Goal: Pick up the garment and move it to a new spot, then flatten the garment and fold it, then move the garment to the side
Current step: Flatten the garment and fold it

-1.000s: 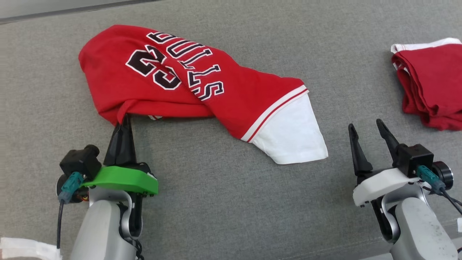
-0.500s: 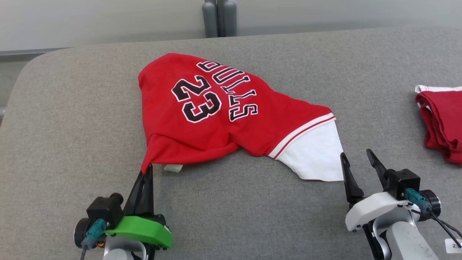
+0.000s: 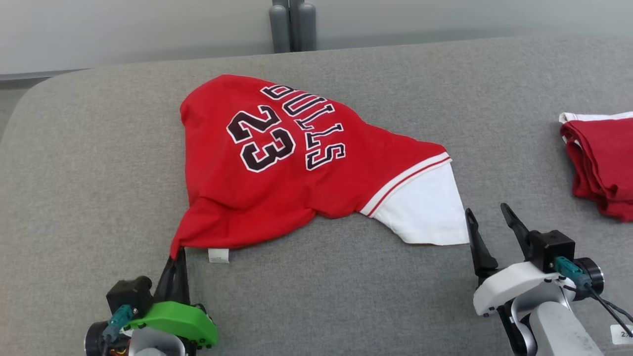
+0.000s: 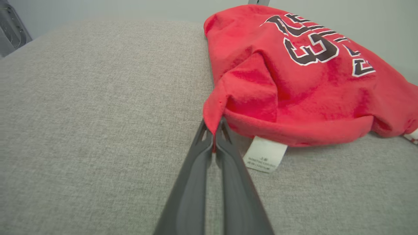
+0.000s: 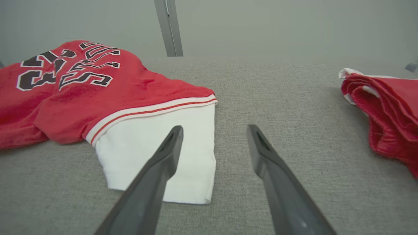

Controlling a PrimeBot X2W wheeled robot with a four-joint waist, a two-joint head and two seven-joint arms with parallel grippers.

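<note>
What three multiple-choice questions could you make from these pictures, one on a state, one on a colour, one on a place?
1. The left gripper is:
A) open
B) shut on a corner of the jersey
C) shut on nothing

2. The jersey's sleeve is:
A) black
B) green
C) white

3. The folded red pile lies:
A) to the robot's right, beyond the right gripper
B) under the jersey
C) beside the left gripper

Answers:
1 B, its closed fingers pinch the red corner.
2 C, white cloth runs below the striped band.
3 A, it sits at the head view's right edge.
</note>
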